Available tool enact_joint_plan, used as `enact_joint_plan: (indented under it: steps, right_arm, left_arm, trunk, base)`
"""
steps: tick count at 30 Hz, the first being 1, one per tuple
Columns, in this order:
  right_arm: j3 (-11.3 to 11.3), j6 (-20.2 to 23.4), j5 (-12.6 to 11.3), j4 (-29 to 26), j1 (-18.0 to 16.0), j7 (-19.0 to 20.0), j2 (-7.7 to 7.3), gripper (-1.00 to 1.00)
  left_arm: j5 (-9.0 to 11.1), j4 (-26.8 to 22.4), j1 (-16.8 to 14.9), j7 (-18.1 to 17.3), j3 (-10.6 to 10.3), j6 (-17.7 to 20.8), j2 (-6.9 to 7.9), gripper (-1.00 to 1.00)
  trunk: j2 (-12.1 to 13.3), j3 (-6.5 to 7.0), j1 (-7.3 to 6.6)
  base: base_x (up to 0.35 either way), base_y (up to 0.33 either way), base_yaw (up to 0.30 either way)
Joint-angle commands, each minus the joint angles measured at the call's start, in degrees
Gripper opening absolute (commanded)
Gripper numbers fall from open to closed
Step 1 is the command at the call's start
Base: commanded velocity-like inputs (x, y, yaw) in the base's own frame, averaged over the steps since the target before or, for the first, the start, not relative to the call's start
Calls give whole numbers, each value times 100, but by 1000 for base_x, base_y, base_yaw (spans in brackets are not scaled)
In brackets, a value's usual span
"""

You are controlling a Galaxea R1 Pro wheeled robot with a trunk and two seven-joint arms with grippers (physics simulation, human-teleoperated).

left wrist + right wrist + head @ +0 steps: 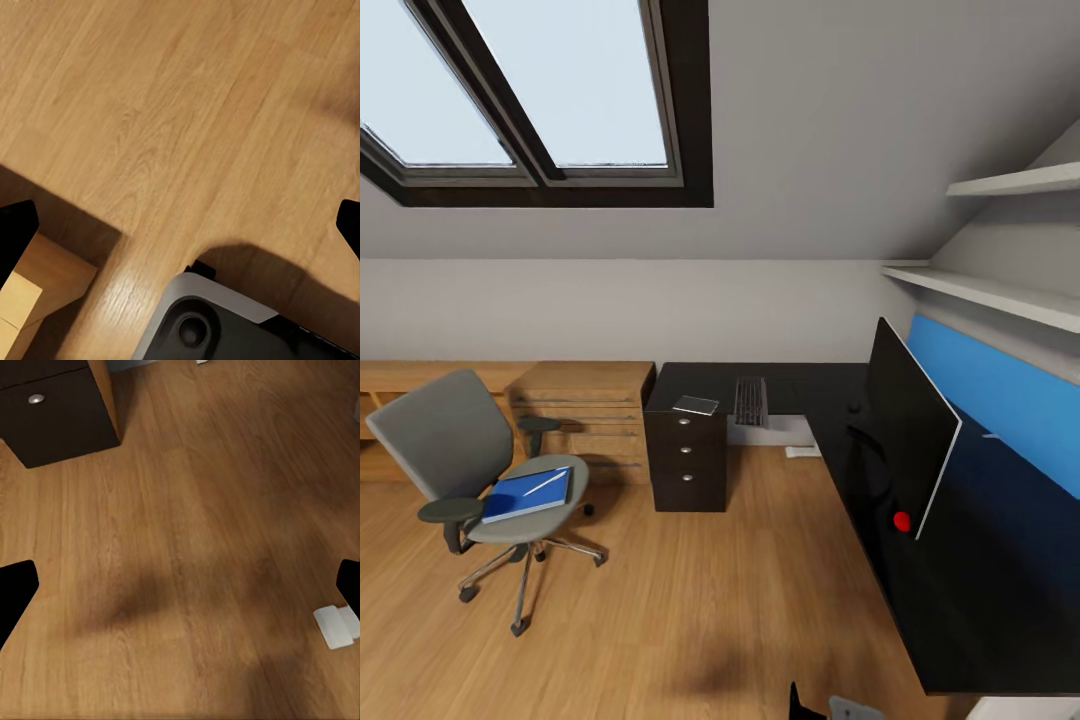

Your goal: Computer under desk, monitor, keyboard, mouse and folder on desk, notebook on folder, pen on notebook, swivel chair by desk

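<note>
Nearest to the robot, both arms hang low over the wood floor. The left gripper and the right gripper each show two dark fingertips far apart at the picture's edges with nothing between them, so both pincers are wide and empty, likely carried that way while the robot is on its way to the workspace. The left wrist view also takes in a grey part of the robot's base and a corner of light wood. Just ahead on the right runs the black-topped desk, with the monitor standing on it, tilted, its red dot at the lower corner and the blue back panel behind. The keyboard lies on the far arm of the desk, well apart from the monitor, and the notebook rests above the dark drawer unit; a small dark thing near the monitor may be the mouse, too small to tell. To the left the swivel chair stands out on the floor, apart from the desk, with the blue folder on its seat and the white pen lying across it. Beyond are a low wood cabinet, sloped grey walls, wall shelves and a dark-framed skylight.
</note>
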Motion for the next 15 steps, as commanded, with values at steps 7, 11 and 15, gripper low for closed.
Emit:
enact_joint_plan:
  steps: [7, 11, 15]
  right_arm:
    - [45, -5, 47, -1, -3, -57, 2, 100]
    - [45, -12, 51, -1, -3, -57, 2, 100]
    - [44, -11, 57, 2, -3, -57, 0, 100]
  left_arm:
    - [43, -12, 0, 45, -29, 1, 9, 100]
    - [38, -12, 0, 43, -29, 1, 9, 100]
    - [34, -12, 0, 37, -30, 1, 5, 100]
  trunk:
    - [-11, -9, 4]
    - [-11, -9, 4]
    - [-11, -9, 4]
  base:
    - [0, 0, -1]
    - [0, 0, 0]
    - [0, 0, 0]
